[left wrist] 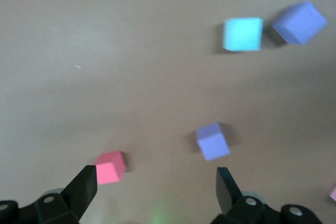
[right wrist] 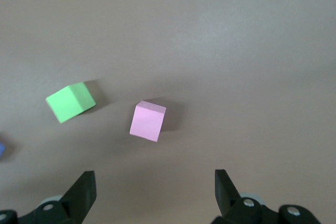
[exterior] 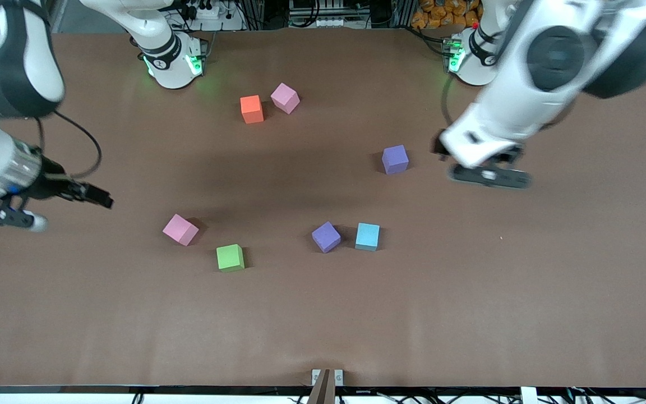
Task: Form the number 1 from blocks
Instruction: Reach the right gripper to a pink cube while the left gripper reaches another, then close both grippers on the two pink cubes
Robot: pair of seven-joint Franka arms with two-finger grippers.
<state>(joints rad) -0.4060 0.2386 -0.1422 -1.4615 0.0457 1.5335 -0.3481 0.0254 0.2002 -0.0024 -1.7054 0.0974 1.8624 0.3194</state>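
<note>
My two arms are glossy white shells with black joint bands, rising from round white bases that glow green at the collar, and thin black cables loop along them. My left gripper (left wrist: 157, 187) and right gripper (right wrist: 155, 188) each end in two black wedge-shaped jaws, with grey screw heads set in the black housing just beneath them.

8 blocks on the table (exterior: 469, 314): 2 pink blocks (exterior: 285, 97) (exterior: 180, 229), 2 purple blocks (exterior: 395, 159) (exterior: 326, 236), 1 orange-red block (exterior: 252, 109), 1 green block (exterior: 230, 257), 1 light blue block (exterior: 367, 235), 1 deep pink block. 2 arms, 2 grippers.
</note>
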